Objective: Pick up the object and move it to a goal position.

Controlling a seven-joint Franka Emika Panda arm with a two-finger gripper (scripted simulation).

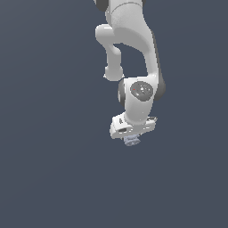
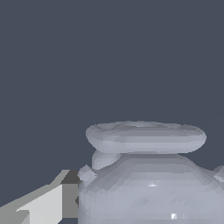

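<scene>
The object [image 1: 132, 141] is a small pale grey-blue ridged lump that peeks out just below the white hand in the exterior view. My gripper [image 1: 132, 137] points down over it and hides most of it. In the wrist view the object [image 2: 148, 175] fills the lower half, very close, with a flat rim on top of a rounded body. One white finger [image 2: 43, 205] with a dark pad lies against the object's side. The other finger is out of view. The jaws are closed onto the object.
The white arm [image 1: 133, 40] comes down from the top of the exterior view. A plain dark grey-blue surface [image 1: 44, 169] lies all around. No goal marker shows.
</scene>
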